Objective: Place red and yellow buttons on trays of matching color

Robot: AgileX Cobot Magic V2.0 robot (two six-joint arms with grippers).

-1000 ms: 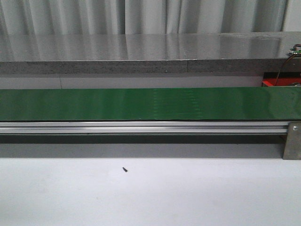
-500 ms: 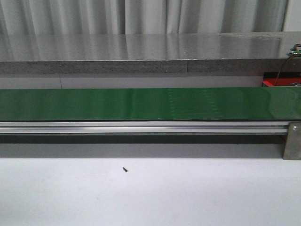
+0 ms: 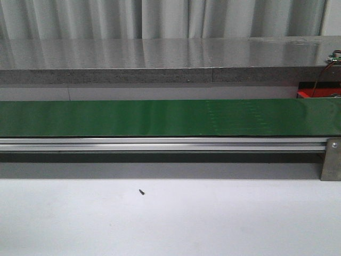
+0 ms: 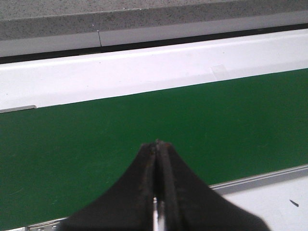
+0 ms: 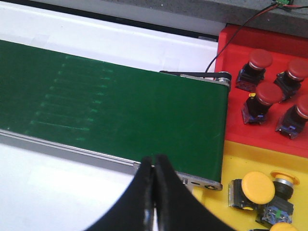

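In the right wrist view a red tray [image 5: 234, 44] holds several red buttons [image 5: 260, 58]. Beside it a yellow tray [image 5: 240, 161] holds yellow buttons [image 5: 258, 186]. Both trays lie at the end of the green conveyor belt [image 5: 144, 106]. My right gripper [image 5: 153, 158] is shut with nothing in it, over the belt's near rail. My left gripper [image 4: 157, 143] is also shut and empty, above the bare belt [image 4: 96, 134]. The belt [image 3: 106, 117] carries no button in any view. Neither gripper shows in the front view, where only a corner of the red tray [image 3: 305, 94] is visible.
An aluminium rail [image 3: 160, 143] runs along the belt's near side, ending in a metal bracket [image 3: 331, 160]. A small black screw [image 3: 141, 192] lies on the white table. A grey stone ledge [image 3: 160, 58] stands behind the belt. Wires [image 5: 240, 24] hang near the red tray.
Faint light marks on the belt have drifted to the right, so the belt is running rightward. Nothing else in the front view has moved.
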